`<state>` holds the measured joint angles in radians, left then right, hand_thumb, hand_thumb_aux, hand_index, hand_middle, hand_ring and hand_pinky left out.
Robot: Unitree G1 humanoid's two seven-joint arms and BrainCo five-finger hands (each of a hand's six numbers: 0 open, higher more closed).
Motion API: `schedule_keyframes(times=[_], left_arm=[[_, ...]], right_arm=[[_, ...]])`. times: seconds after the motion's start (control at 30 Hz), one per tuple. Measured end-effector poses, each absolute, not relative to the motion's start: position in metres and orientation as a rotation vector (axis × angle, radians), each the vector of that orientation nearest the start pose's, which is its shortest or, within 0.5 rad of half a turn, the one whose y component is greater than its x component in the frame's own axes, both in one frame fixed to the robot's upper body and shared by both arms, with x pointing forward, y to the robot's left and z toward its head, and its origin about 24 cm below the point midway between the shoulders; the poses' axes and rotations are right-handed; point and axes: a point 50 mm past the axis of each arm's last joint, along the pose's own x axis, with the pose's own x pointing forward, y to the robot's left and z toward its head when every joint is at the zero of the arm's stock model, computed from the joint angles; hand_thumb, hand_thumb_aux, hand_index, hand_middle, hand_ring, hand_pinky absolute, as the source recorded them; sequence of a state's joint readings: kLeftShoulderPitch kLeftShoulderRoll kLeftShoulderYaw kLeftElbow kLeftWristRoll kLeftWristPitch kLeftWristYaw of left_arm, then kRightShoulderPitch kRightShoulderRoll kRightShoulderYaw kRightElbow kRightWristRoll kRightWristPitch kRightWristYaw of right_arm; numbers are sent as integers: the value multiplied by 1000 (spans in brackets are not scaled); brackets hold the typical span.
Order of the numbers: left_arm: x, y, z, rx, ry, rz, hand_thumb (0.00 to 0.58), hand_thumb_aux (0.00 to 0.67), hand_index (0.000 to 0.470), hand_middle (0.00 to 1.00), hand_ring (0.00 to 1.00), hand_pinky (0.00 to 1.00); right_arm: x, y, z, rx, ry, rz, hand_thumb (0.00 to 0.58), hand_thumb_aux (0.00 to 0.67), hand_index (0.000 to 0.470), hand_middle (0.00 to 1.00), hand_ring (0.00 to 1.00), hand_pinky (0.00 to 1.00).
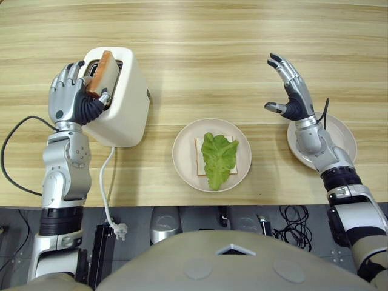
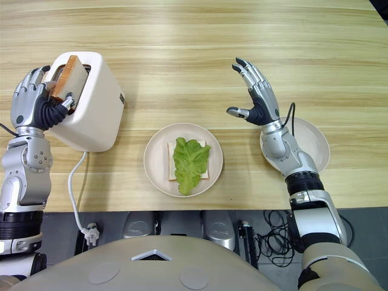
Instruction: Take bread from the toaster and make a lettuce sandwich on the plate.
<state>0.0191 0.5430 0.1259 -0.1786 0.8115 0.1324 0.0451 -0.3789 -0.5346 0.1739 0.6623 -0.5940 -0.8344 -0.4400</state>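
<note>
Closest of all, a white plug hangs off the front edge of the wooden surface. Its cord runs up to the toaster.

Next comes the big plate in the middle. One bread slice lies flat on it. A green lettuce leaf lies on top of that bread. So the sandwich needs its top.

A small empty plate sits off to the right. The right hand is held up just past it. Its fingers are spread wide and hold nothing.

Farther back on the left stands the white toaster. A toast slice sticks up out of its slot. The left hand is on it, with fingers curled around the toast and pinching it.

The toast stands on its edge, with its long side running away from the robot. I think it has to go straight up first to get out of the slot. The big plate lies to the right of the left hand and closer to the robot. The left hand is much nearer to the toast.
</note>
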Motion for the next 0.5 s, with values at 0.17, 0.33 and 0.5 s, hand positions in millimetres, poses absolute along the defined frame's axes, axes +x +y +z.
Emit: schedule_keyframes(times=[0.17, 0.33, 0.5], left_arm=[[246, 261, 133, 1325, -169, 321, 580, 670, 460, 1000, 1000, 1000], [243, 264, 165, 1297, -323, 442, 580, 670, 460, 1000, 1000, 1000], [239, 260, 198, 1284, -485, 508, 580, 670, 460, 1000, 1000, 1000]], right_arm=[[294, -206, 72, -932, -612, 168, 0, 0, 0, 0, 0, 0], [295, -205, 70, -929, -603, 167, 0, 0, 0, 0, 0, 0], [296, -204, 71, -927, -608, 166, 0, 0, 0, 0, 0, 0]])
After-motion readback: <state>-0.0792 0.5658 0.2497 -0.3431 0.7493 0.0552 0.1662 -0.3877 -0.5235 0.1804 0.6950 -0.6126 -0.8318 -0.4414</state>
